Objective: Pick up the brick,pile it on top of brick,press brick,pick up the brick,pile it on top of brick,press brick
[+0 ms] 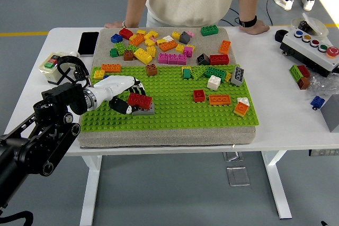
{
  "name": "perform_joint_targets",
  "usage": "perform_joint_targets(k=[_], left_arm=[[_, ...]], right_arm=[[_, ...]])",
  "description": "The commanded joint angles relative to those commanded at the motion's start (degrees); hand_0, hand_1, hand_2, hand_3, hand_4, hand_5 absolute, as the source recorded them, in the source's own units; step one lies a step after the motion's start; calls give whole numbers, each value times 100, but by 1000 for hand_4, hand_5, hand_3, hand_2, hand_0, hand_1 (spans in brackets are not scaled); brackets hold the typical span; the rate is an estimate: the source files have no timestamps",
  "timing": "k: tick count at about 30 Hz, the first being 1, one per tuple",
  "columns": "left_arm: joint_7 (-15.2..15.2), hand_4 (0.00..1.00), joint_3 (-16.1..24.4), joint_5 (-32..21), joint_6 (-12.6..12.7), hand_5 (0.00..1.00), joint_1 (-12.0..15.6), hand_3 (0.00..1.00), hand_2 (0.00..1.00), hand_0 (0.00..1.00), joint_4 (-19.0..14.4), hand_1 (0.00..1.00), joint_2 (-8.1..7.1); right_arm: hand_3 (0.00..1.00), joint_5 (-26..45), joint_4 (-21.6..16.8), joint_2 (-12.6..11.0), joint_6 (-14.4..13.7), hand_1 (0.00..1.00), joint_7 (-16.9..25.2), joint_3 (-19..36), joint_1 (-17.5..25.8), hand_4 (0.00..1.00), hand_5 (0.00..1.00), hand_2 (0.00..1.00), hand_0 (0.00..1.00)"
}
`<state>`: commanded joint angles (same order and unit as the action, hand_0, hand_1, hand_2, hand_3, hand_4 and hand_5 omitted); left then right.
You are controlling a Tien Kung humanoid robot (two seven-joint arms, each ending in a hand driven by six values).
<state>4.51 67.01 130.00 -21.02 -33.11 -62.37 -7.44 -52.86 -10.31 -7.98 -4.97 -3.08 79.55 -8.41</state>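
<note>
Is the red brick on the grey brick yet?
On it: the red brick in the left hand overlaps the grey brick; pressed home, cannot tell.

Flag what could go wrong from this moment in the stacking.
The left hand holds the red brick over the grey brick, seemingly skewed; the studs may not seat when pressed. The fingers wrap low around the red brick, so they could jam against the green baseplate or drag the grey brick.

brick (139,100) atop another brick (145,110), baseplate's (175,115) left
</note>
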Motion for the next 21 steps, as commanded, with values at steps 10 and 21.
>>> perform_joint_targets(k=[10,21], left_arm=[[-174,516,32,0,-113,85,72,557,610,663,-98,635,96],[-413,518,20,0,-51,91,75,556,611,667,-154,635,151]], right_arm=[[737,8,0,-18,-1,687,-6,9,1,998,642,733,754],[737,27,0,-20,-4,687,-11,3,-1,998,641,733,755]])
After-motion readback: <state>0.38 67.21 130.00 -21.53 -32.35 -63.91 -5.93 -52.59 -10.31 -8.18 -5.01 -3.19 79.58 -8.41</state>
